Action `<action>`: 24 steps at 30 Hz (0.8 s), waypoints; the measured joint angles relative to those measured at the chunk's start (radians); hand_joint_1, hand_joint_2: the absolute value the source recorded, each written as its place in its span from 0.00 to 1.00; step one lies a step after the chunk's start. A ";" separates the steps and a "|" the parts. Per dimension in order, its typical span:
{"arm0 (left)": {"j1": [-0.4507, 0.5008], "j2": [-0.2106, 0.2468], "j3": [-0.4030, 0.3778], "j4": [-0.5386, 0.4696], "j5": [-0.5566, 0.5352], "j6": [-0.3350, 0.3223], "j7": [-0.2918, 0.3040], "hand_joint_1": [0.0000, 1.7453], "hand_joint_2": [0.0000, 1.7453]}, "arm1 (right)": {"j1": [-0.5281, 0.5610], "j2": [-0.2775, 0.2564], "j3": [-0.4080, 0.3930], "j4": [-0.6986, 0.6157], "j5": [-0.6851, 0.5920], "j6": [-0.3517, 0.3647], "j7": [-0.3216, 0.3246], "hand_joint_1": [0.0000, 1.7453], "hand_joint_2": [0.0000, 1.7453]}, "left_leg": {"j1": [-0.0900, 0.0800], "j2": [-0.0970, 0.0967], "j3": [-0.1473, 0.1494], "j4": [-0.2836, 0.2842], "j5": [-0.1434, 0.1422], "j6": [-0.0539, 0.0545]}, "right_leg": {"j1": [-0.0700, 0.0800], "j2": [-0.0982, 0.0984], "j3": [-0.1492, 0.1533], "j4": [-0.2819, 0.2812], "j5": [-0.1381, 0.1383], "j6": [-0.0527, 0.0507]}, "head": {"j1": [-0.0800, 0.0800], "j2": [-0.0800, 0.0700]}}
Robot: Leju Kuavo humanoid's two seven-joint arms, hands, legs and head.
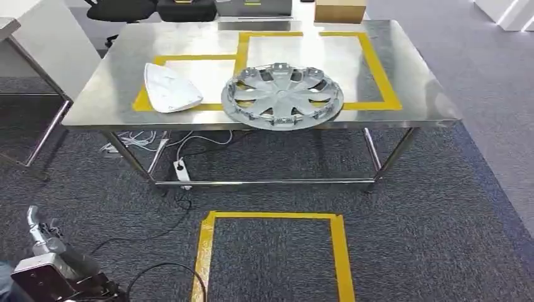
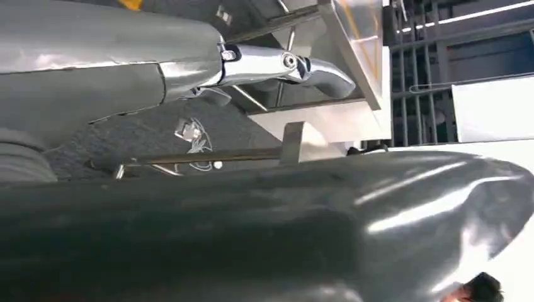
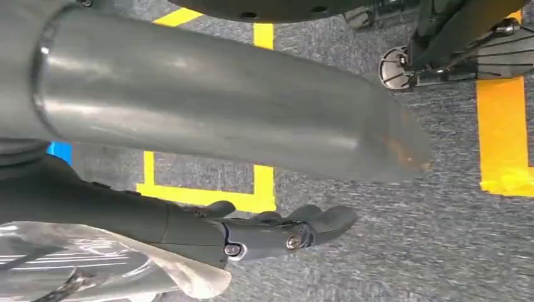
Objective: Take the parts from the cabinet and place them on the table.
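Observation:
Two parts lie on the steel table (image 1: 403, 116). One is a silver hubcap (image 1: 282, 95) at the front edge, overlapping the yellow tape. The other is a pale triangular cover (image 1: 169, 88), left of the hubcap. My left hand (image 1: 41, 248) hangs low at the bottom left, well short of the table. In the left wrist view the left hand (image 2: 208, 214) holds nothing, its fingers (image 2: 283, 63) stretched straight and apart from the thumb. My right hand (image 3: 189, 107) hangs over the carpet, fingers (image 3: 277, 233) straight, with bare floor between them and the thumb. A glossy pale surface (image 3: 94, 270) beside the palm is unclear.
A yellow tape square (image 1: 204, 251) marks the carpet in front of the table. A power strip (image 1: 181, 170) and loose cables lie under the table and trail toward me. Another table (image 1: 38, 44) stands at the left, and a cardboard box (image 1: 340, 11) sits behind the steel one.

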 joint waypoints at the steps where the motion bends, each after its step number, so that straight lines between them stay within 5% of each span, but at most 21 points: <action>1: 0.000 0.000 0.000 0.000 0.000 0.000 0.000 0.00 0.00 | 0.000 -0.001 0.000 0.000 0.000 0.000 0.000 0.00 0.00 | -0.003 0.000 -0.006 0.002 0.004 0.006 | -0.003 0.000 -0.003 -0.001 0.008 0.006 | -0.001 0.000; 3: -0.001 -0.002 0.002 0.000 0.001 0.000 0.000 0.00 0.00 | 0.002 -0.003 -0.003 0.002 0.003 -0.001 0.000 0.00 0.00 | 0.005 0.004 -0.022 -0.007 0.026 0.025 | -0.005 0.002 -0.010 0.001 0.009 0.020 | -0.001 0.000; 4: -0.003 -0.002 0.002 0.000 0.002 0.000 0.000 0.00 0.00 | 0.002 -0.005 -0.003 0.004 0.003 -0.002 0.000 0.00 0.00 | 0.004 0.006 -0.034 -0.007 0.035 0.033 | -0.006 0.007 -0.023 0.021 -0.032 0.027 | 0.001 0.000; 6: -0.002 -0.003 0.002 0.000 0.002 0.000 0.000 0.00 0.00 | 0.002 -0.007 -0.003 0.006 0.003 -0.002 0.000 0.00 0.00 | 0.003 0.008 -0.061 -0.006 0.056 0.042 | -0.007 0.010 -0.066 0.150 -0.155 0.035 | 0.006 0.000; 8: -0.002 -0.003 0.002 0.000 0.002 0.000 0.000 0.00 0.00 | 0.001 -0.010 -0.004 0.008 0.003 -0.002 0.000 0.00 0.00 | 0.000 0.009 -0.088 -0.004 0.079 0.042 | -0.007 0.010 -0.095 0.285 -0.207 0.041 | 0.006 0.000; 10: -0.002 -0.003 0.003 0.001 0.002 0.000 0.001 0.00 0.00 | 0.001 -0.012 -0.004 0.010 0.003 -0.002 0.000 0.00 0.00 | 0.000 0.009 -0.121 0.002 0.100 0.039 | -0.008 0.009 -0.057 0.285 -0.143 0.042 | 0.006 0.000; 12: -0.002 -0.003 0.003 0.002 0.002 0.000 0.001 0.00 0.00 | 0.001 -0.013 -0.004 0.010 0.003 -0.002 -0.001 0.00 0.00 | 0.000 0.009 -0.147 0.013 0.115 0.033 | -0.008 0.009 0.053 0.137 -0.077 0.037 | 0.006 0.000; 14: -0.002 -0.003 0.004 0.001 0.002 0.000 0.001 0.00 0.00 | -0.003 -0.014 -0.004 0.010 0.003 -0.002 -0.001 0.00 0.00 | -0.007 0.008 -0.162 0.028 0.125 0.024 | -0.006 0.011 0.176 -0.036 -0.107 0.030 | 0.008 0.000; 18: -0.002 -0.003 0.003 0.002 0.002 0.000 0.001 0.00 0.00 | 0.001 -0.014 -0.005 0.013 0.004 -0.002 -0.002 0.00 0.00 | -0.004 0.007 -0.172 0.026 0.159 0.001 | -0.006 0.010 0.140 -0.050 -0.096 -0.001 | 0.009 0.000; 20: 0.001 -0.002 0.003 0.002 0.002 0.000 0.002 0.00 0.00 | -0.001 -0.014 -0.005 0.015 0.004 -0.003 -0.002 0.00 0.00 | 0.000 0.003 -0.195 0.081 0.062 -0.010 | -0.008 0.005 0.118 -0.048 -0.074 -0.022 | 0.002 0.000; 22: 0.000 -0.002 0.004 0.002 0.002 0.000 0.002 0.00 0.00 | 0.000 -0.014 -0.005 0.015 0.004 -0.003 -0.002 0.00 0.00 | 0.005 0.003 -0.222 0.237 -0.061 -0.020 | -0.007 0.003 0.091 -0.047 -0.052 -0.023 | 0.000 0.000; 23: 0.000 -0.002 0.004 0.002 0.002 0.000 0.002 0.00 0.00 | 0.000 -0.014 -0.005 0.015 0.004 -0.003 -0.002 0.00 0.00 | 0.006 0.003 -0.229 0.301 -0.085 -0.022 | -0.006 0.002 0.086 -0.043 -0.042 -0.023 | 0.000 0.000; 24: 0.000 -0.002 0.004 0.002 0.002 0.000 0.002 0.00 0.00 | 0.000 -0.014 -0.005 0.015 0.004 -0.002 -0.002 0.00 0.00 | 0.006 0.002 -0.224 0.332 -0.076 -0.023 | -0.006 0.001 0.069 -0.037 -0.031 -0.023 | -0.001 0.000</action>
